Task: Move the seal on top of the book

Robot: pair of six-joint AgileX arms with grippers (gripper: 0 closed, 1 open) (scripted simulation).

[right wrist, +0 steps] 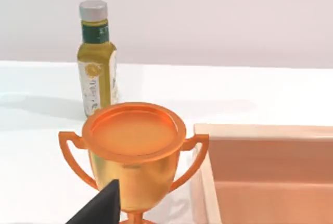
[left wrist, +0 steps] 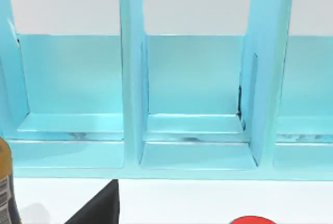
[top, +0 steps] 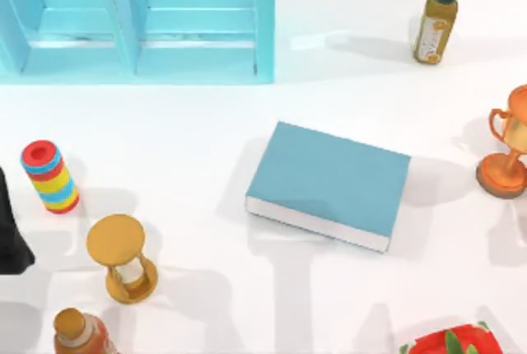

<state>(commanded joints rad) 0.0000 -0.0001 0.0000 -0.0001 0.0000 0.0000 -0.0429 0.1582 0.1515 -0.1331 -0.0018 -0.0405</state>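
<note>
You've got the thick rectangular book w/ plain light teal-blue cover and white page edges (top: 329, 183) lying flat near the middle of the white tabletop (top: 206, 148), turned a bit askew, nothing on its cover. It sits well apart from everything else.

Behind it, at the far left, stands the big turquoise shelf unit (top: 140, 16) w/ upright dividers. Your left wrist cam looks straight into its compartments (left wrist: 195, 94).

Far right corner: a yellow-green oil bottle w/ grey cap (top: 435, 16), upright. Nearer you on the right edge is the orange trophy cup w/ two handles (top: 506, 156). Your right wrist cam shows that cup (right wrist: 134, 146) close up, the bottle (right wrist: 96, 60) behind it, and a pale wooden tray's rim (right wrist: 260, 130) just beside the cup.

Left side: a red, yellow & blue striped cylinder (top: 49, 177), then the golden-yellow hourglass-shaped object (top: 123, 259) in front of it, then an orange-brown bottle w/ tan cap (top: 78, 333) at the front edge. Front right has a red item w/ green leaves (top: 449, 342), cut off by the frame.

Left arm (top: 10, 230) is a dark shape at the tabletop's left edge, beside the striped cylinder. A dark bit of the left claw (left wrist: 99, 208) hangs in front of the shelf; you can't tell if it's wide or narrow. The right claw (right wrist: 99, 206) hangs just in front of the trophy, touching nothing you can see; can't tell its state either.
</note>
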